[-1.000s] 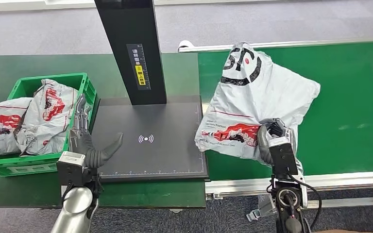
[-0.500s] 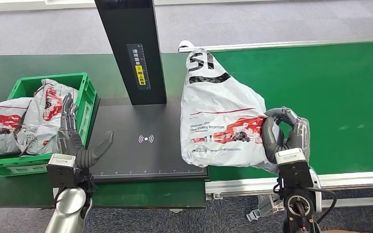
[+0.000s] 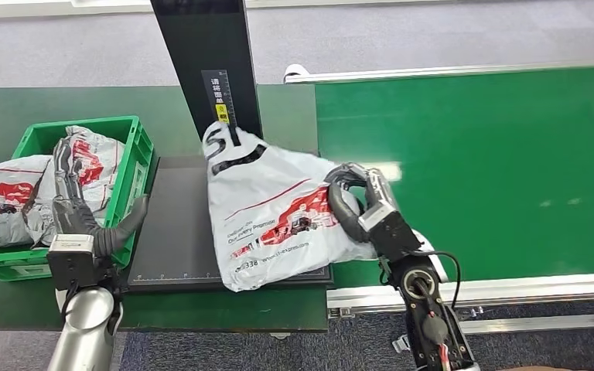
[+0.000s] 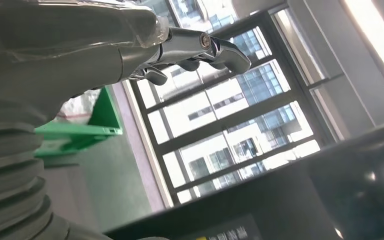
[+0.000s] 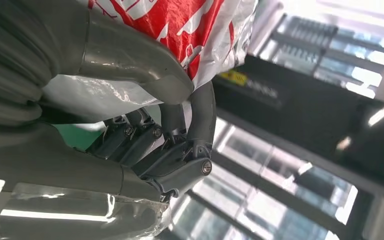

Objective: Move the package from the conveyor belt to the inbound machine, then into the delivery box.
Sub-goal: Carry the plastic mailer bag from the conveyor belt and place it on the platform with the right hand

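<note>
While we looked down from the head camera, the conveyor belt point(image 3: 479, 162) lay as a broad green surface beyond and to the outer side of our right hand point(image 3: 353, 202). Toward the inner side of that hand sat the inbound machine point(image 3: 182, 232), a flat black platform with a tall black column point(image 3: 209, 62) rising at its far edge, resting on the dark green tabletop point(image 3: 39, 104). We held the package point(image 3: 274, 212), a white plastic mailer with red print and black lettering, clenched in our right hand at its near corner; most of the bag hung in the air above the platform, its far end raised in front of the column and its gripped corner overhanging the platform's edge toward the belt. From the right wrist camera we saw the fingers point(image 5: 200, 115) curled around the crinkled film of the package point(image 5: 170, 30). Just beyond our left hand point(image 3: 85, 220) stood the green delivery box point(image 3: 135, 143), already holding other white-and-red bags point(image 3: 85, 170). That hand held nothing, its fingers apart and raised against the box's near wall, thumb pointing toward the platform.
</note>
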